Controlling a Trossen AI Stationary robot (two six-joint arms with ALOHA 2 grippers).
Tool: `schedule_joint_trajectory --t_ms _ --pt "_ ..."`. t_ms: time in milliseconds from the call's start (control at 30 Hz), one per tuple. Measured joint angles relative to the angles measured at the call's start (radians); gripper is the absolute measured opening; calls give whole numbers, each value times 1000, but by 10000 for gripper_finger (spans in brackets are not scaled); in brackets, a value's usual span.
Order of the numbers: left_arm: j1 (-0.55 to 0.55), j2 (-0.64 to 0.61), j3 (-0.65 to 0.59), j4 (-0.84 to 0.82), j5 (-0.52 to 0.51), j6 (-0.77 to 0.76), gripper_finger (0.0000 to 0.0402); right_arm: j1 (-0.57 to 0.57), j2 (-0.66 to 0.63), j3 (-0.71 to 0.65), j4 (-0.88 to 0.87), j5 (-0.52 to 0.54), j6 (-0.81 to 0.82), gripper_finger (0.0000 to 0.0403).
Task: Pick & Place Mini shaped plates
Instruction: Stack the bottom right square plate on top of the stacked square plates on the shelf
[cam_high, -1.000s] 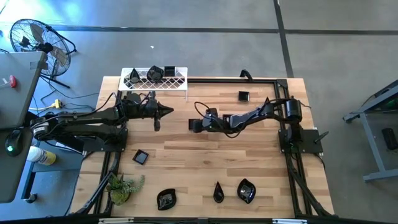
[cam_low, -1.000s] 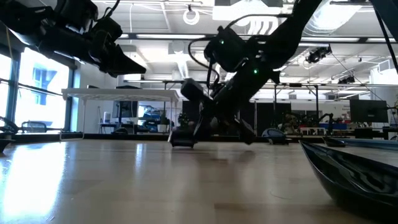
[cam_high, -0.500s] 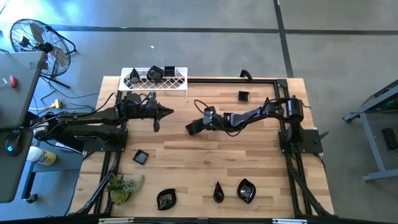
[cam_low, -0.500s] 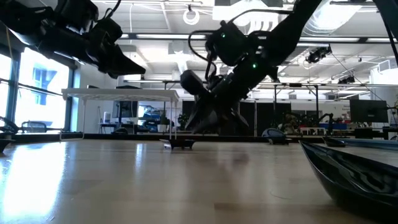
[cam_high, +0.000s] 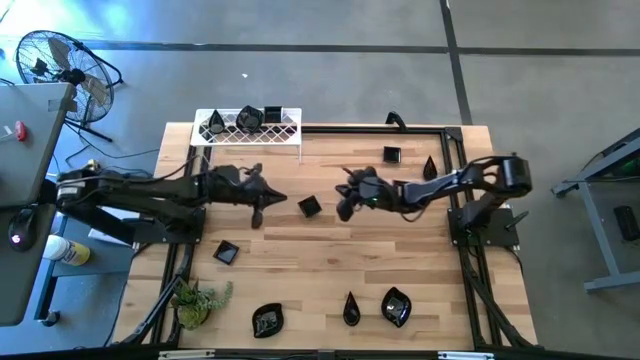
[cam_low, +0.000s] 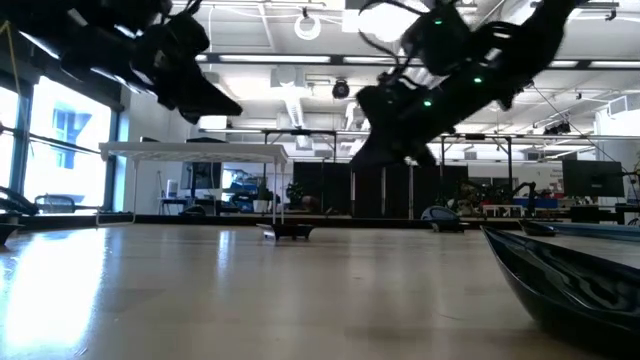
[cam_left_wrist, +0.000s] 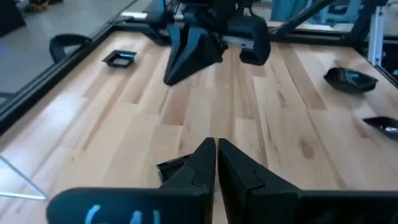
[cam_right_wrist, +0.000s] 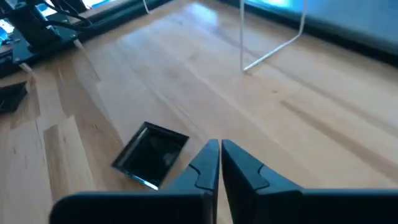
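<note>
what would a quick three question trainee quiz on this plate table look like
1. True or false: the right gripper holds the square plate.
2. Where does the white wire rack stand: A, the far left corner; B, the near right corner?
3. Fill in: the left gripper hangs ___ above the wood.

Key: 1 false, the plate lies on the table, both grippers shut and empty. 2 A. 3 shut.

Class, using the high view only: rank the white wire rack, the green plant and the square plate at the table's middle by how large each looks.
1. White wire rack, plainly the largest.
2. Green plant, clearly smaller than the rack.
3. Square plate at the middle, the smallest.
</note>
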Motion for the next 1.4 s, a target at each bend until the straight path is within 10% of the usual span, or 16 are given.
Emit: schedule_joint_trajectory --t_ms 500,1400 --pt "-135 296 209 -137 -186 -125 14 47 -126 -401 599 17 -137 6" --pt "-168 817 717 -616 -263 -240 92 160 -125 -466 625 144 -164 8"
